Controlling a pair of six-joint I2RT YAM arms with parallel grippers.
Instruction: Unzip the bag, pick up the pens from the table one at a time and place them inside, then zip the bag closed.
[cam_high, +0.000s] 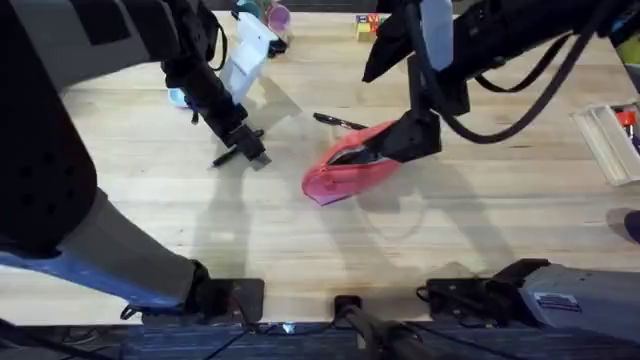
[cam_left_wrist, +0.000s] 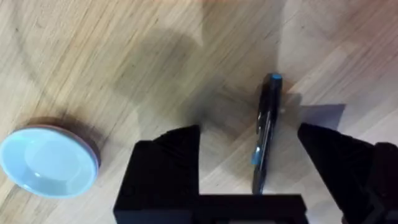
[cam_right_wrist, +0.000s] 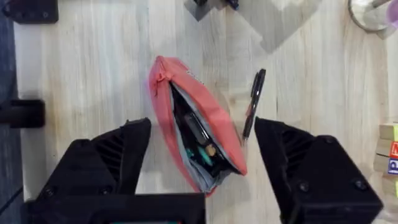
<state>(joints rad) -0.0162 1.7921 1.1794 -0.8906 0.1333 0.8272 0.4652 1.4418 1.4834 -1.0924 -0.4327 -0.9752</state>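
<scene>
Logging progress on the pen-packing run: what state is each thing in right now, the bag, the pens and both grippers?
bag: unzipped, mouth gaping, lying on the table, items already inside.
pen with blue tip: lying on the table between the left gripper's open fingers, not gripped.
pen beside the bag: flat on the table, outside the bag.
left gripper: open, over the blue-tipped pen.
right gripper: open, above the bag.

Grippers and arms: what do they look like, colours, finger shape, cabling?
Both grippers, left gripper and right gripper, have matte black, blocky fingers with stepped inner edges. The arms are black and light grey; the right arm trails loose black cables. A white printed label is visible on one grey part.
</scene>
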